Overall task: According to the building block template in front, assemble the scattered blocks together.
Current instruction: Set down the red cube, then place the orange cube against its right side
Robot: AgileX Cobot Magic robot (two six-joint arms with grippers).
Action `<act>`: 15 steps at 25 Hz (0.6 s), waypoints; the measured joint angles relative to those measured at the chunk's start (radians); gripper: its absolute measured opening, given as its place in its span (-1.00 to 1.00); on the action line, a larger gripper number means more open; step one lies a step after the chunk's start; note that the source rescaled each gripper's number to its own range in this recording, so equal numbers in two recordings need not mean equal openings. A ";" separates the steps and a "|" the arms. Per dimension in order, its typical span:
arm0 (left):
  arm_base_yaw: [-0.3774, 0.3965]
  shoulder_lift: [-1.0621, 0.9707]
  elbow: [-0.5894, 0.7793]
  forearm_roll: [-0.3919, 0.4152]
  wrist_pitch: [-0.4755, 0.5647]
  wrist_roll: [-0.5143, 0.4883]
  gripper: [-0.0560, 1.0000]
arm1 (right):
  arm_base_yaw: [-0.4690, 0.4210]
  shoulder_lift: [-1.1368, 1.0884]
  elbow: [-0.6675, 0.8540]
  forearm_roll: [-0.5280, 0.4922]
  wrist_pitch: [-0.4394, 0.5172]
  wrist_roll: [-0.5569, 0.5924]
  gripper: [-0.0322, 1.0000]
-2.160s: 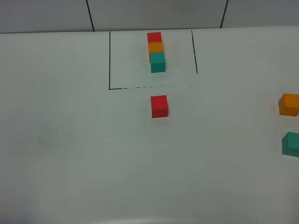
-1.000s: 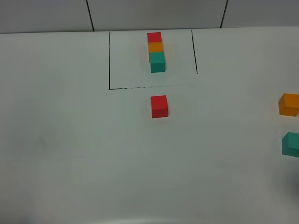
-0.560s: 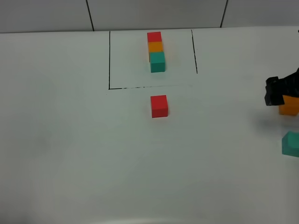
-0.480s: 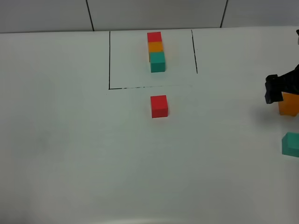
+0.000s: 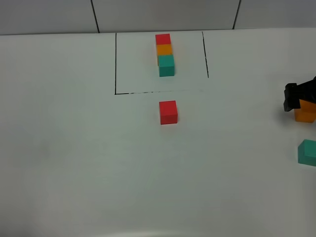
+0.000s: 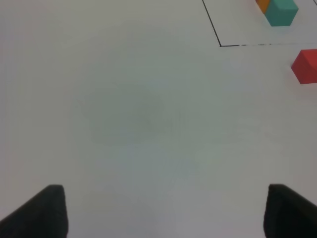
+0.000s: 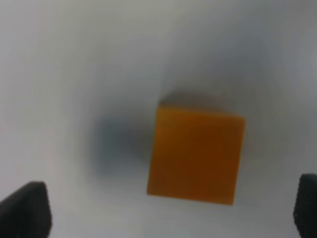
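The building block template [image 5: 165, 53] is a line of red, orange and teal cubes inside a thin black outline at the back centre. Of the scattered blocks, the red one [image 5: 168, 112] lies just in front of the outline. The orange one [image 5: 306, 114] and the teal one [image 5: 308, 152] sit at the right edge. My right gripper [image 5: 297, 96] hovers over the orange block [image 7: 195, 153], open, with its dark fingertips [image 7: 25, 208] wide on either side. My left gripper [image 6: 163, 213] is open over bare table, with the red block [image 6: 305, 66] far off.
The table is white, and the outline's corner [image 6: 220, 45] shows in the left wrist view. A grey tiled wall [image 5: 163, 15] runs behind the table. The orange and teal blocks lie partly cut off by the exterior view's right border.
My right gripper came in from the right edge and now stands over the orange block, shifting slightly right in the last half second. No block has moved.
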 joint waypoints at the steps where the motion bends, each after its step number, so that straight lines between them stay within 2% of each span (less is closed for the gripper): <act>1: 0.000 0.000 0.000 0.000 0.000 0.000 0.50 | -0.001 0.009 0.000 0.001 -0.014 -0.003 0.98; 4: 0.000 0.000 0.000 0.000 0.000 0.000 0.50 | -0.002 0.044 -0.017 0.002 -0.018 -0.003 0.85; 7: 0.000 0.000 0.000 0.000 0.000 0.000 0.50 | -0.004 0.071 -0.035 0.002 -0.015 -0.003 0.53; 9: 0.000 0.000 0.000 0.000 0.000 0.000 0.50 | -0.004 0.076 -0.038 0.002 -0.010 -0.003 0.08; 11: 0.000 0.000 0.000 0.000 0.000 0.000 0.50 | -0.004 0.076 -0.039 0.002 0.003 -0.003 -0.52; 12: 0.000 0.000 0.000 0.000 0.000 0.000 0.50 | -0.004 0.076 -0.039 0.001 0.013 -0.003 -0.90; 15: 0.000 0.000 0.000 0.000 0.000 0.000 0.50 | -0.004 0.076 -0.040 0.000 0.020 -0.003 -0.94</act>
